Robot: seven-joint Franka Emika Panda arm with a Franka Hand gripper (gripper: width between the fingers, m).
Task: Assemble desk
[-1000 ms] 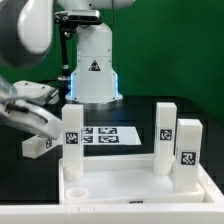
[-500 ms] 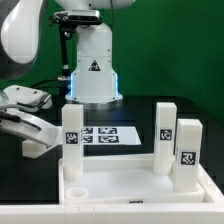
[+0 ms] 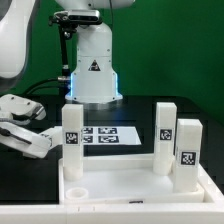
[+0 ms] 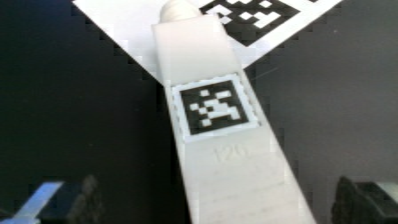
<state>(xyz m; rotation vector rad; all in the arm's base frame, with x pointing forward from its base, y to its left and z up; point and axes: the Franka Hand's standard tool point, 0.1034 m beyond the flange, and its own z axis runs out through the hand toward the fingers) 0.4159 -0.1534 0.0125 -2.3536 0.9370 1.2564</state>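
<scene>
Gripper (image 3: 38,138): ext. view's left, jaws wide, nothing held, straddling lying leg (image 4: 222,120). Desk panel (image 3: 120,190): near centre. 3 legs upright in it: left (image 3: 72,138), middle (image 3: 164,135), right (image 3: 186,153). Marker board (image 3: 105,136): behind the panel.

I cannot read any word or brand name in these pictures, only a faint number below the leg's tag in the wrist view. On my white base (image 3: 93,70) I see a black triangle sticker (image 3: 92,67), a kind of warning sign, but its symbol is too small to read. The legs (image 3: 72,137) each carry a small black-and-white square tag (image 3: 72,139), one of which shows large in the wrist view (image 4: 217,103), and the marker board (image 3: 110,135) has similar square patterns printed on it.
</scene>
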